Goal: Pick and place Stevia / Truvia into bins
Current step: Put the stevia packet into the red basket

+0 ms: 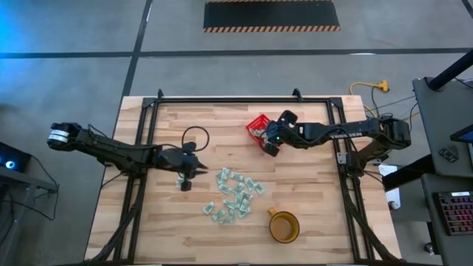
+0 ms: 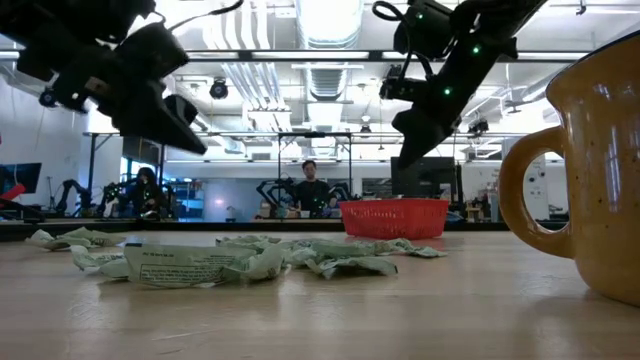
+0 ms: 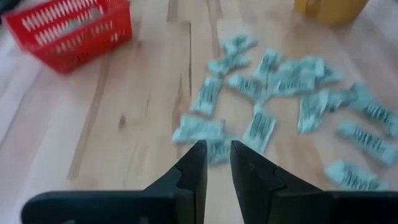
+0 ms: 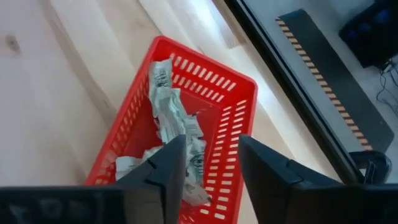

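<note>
Right claw (image 4: 211, 165) over the red basket (image 4: 231, 93) at one o'clock on the bench (image 1: 318, 222) — fingers parted, nothing held, sachets (image 4: 166, 102) lying inside. Left claw (image 3: 217, 165) above the table beside the sachet pile (image 1: 235, 196) near centre — fingers narrowly apart, empty.

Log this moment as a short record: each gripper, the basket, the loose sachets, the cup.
right gripper: open, above the red basket, nothing between the fingers
left gripper: narrow gap between fingers, empty, above the table beside the pile
red basket: several sachets lying inside
loose sachets: scattered pile mid-table, between the arms
amber cup: upright, on the near side of the pile
</note>
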